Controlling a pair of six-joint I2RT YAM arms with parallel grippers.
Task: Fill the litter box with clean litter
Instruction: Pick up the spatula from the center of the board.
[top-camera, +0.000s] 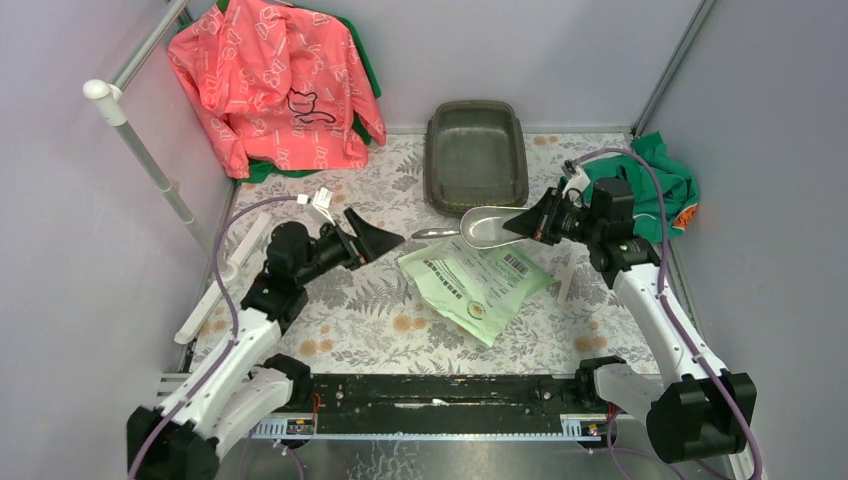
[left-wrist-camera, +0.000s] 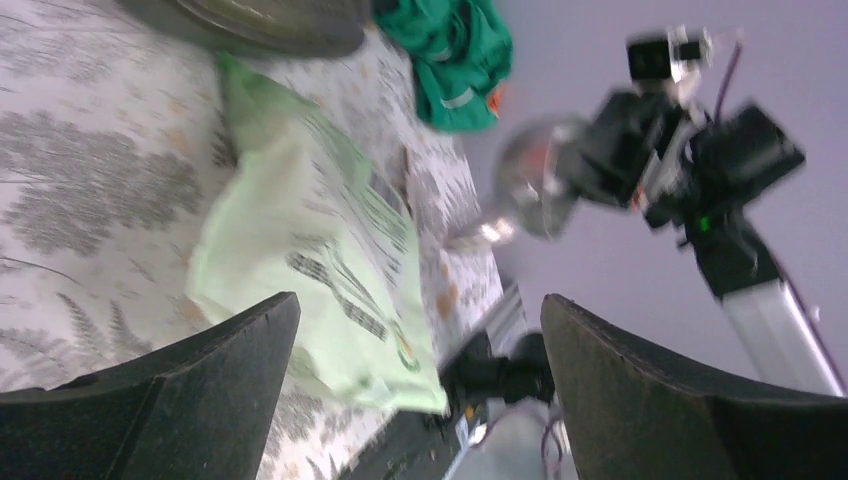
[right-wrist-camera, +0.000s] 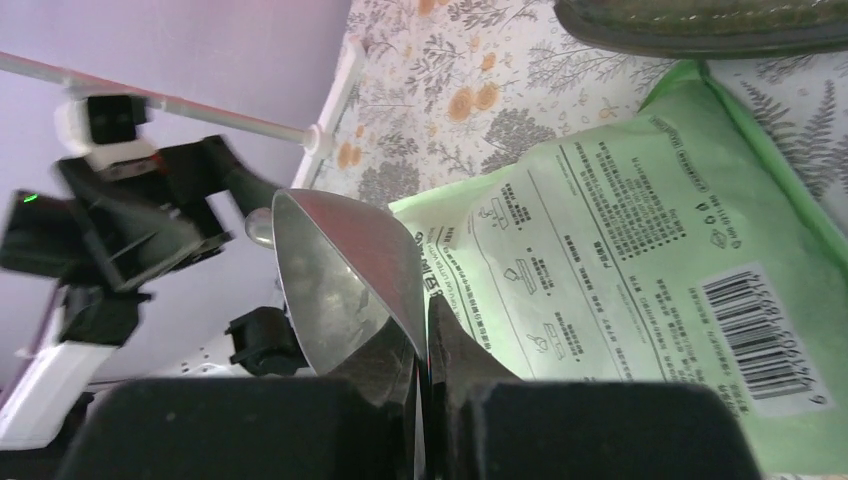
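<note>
The litter box (top-camera: 476, 155), a dark grey-olive tray, stands at the back middle of the table; no granules show in it. Its rim shows in the right wrist view (right-wrist-camera: 700, 25) and the left wrist view (left-wrist-camera: 250, 20). A light green printed bag (top-camera: 470, 280) of clean litter lies flat in front of the box (right-wrist-camera: 620, 290) (left-wrist-camera: 310, 250). My right gripper (top-camera: 527, 224) (right-wrist-camera: 428, 310) is shut on the edge of a shiny metal scoop (top-camera: 490, 228) (right-wrist-camera: 340, 280), held above the bag's far edge. My left gripper (top-camera: 375, 235) (left-wrist-camera: 420, 320) is open and empty, left of the bag.
A coral jacket (top-camera: 275, 80) hangs at the back left by a white pole (top-camera: 140, 150). A green cloth (top-camera: 650, 180) lies at the right wall. White strips (top-camera: 215, 290) lie along the left edge. A black rail (top-camera: 430, 390) runs along the front.
</note>
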